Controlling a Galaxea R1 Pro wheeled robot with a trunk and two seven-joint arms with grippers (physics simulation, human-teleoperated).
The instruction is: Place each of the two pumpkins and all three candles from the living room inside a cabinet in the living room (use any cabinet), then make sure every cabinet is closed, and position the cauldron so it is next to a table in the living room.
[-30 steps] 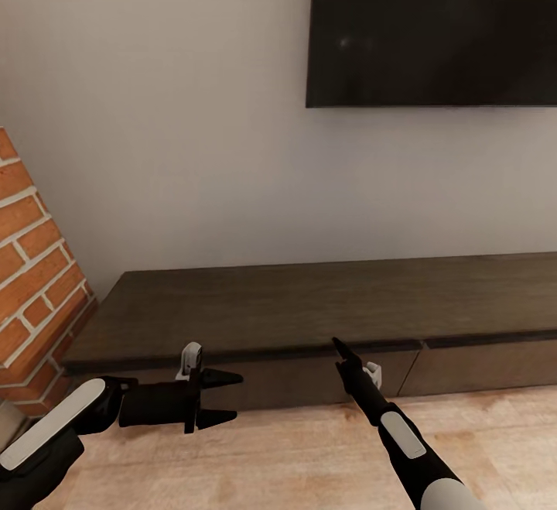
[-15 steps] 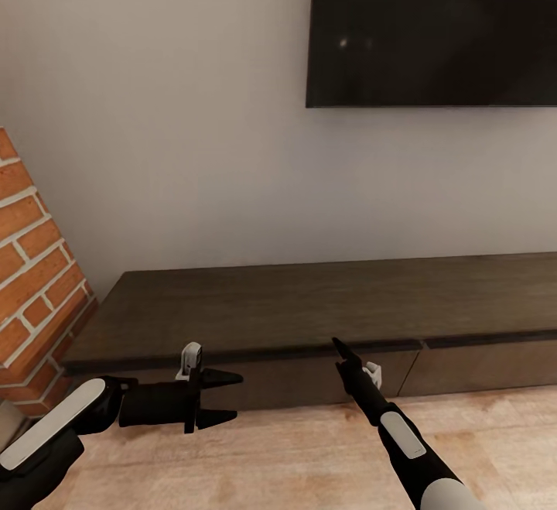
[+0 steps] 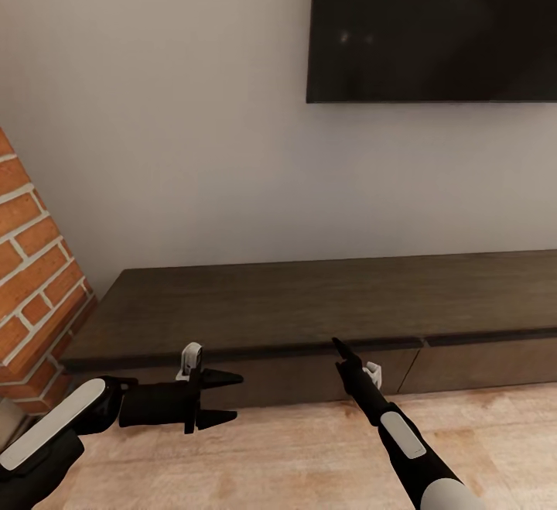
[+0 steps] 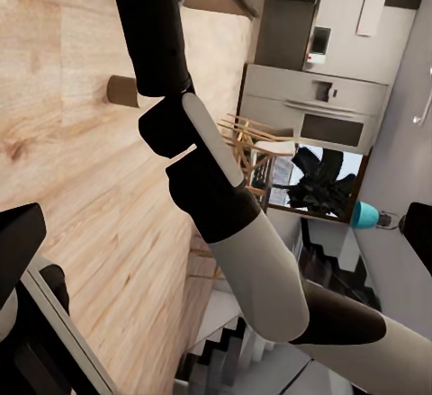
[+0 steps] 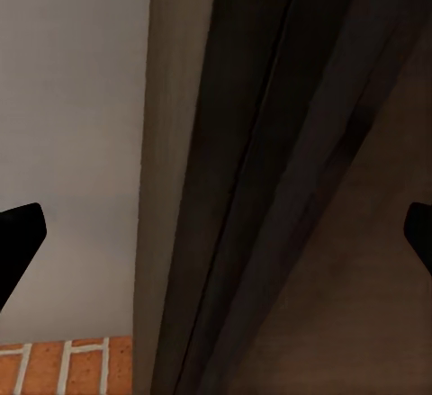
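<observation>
Head view first: the long dark-brown cabinet point(image 3: 325, 305) runs along the pale wall, its flat drawer fronts flush and shut. A black television point(image 3: 433, 26) hangs on the wall above it, and a brick column point(image 3: 31, 293) leans into the picture at the left. Pale wood floor point(image 3: 294, 456) lies in front.

Down low on the left, the left gripper point(image 3: 226, 398) points sideways across the cabinet's front, its two dark fingers spread apart with nothing between them. It sits just in front of the left drawer, not touching it.

Over on the right, the right gripper point(image 3: 339, 347) reaches up at the seam under the cabinet's top edge, its tip right at the drawer front.

Right wrist view: the two fingertips point(image 5: 18, 242) stand wide apart at the picture's edges, and between them run the cabinet's dark top lip and drawer face, very close.

Left wrist view looks across the floor along the right arm point(image 4: 225, 215), with a kitchen oven point(image 4: 310, 116) far behind.
</observation>
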